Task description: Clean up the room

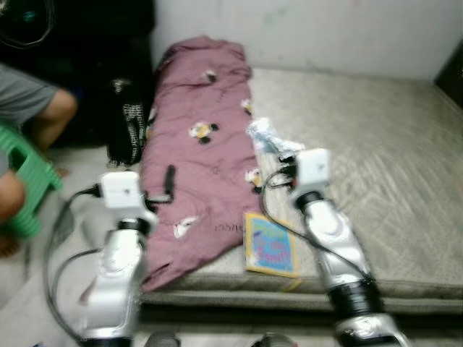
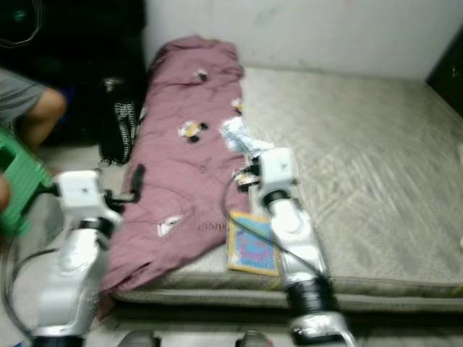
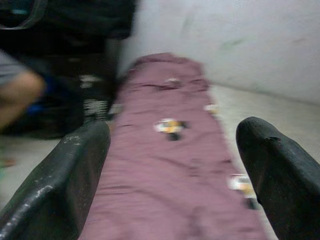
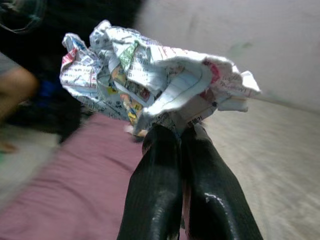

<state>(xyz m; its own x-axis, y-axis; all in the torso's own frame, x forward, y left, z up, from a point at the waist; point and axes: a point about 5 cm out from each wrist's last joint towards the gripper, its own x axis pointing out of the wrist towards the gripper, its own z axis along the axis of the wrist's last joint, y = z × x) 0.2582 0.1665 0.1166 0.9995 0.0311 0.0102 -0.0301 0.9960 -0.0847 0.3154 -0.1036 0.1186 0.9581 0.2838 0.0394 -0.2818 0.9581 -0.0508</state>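
Crumpled paper lifted off the bed — disposal step in hand.

The right gripper (image 4: 175, 131) is pressed together on a wad of crumpled printed paper (image 4: 150, 75), thin, creased and springy, held above the mattress (image 1: 376, 166) just past the maroon blanket's (image 1: 199, 152) edge at about 11 o'clock from the arm. The left gripper (image 3: 172, 155) is spread wide, aimed along the soft, rumpled blanket. A flat, glossy booklet (image 1: 271, 246) lies at 6 o'clock near the mattress edge. A bin is judged needed next — none is seen.
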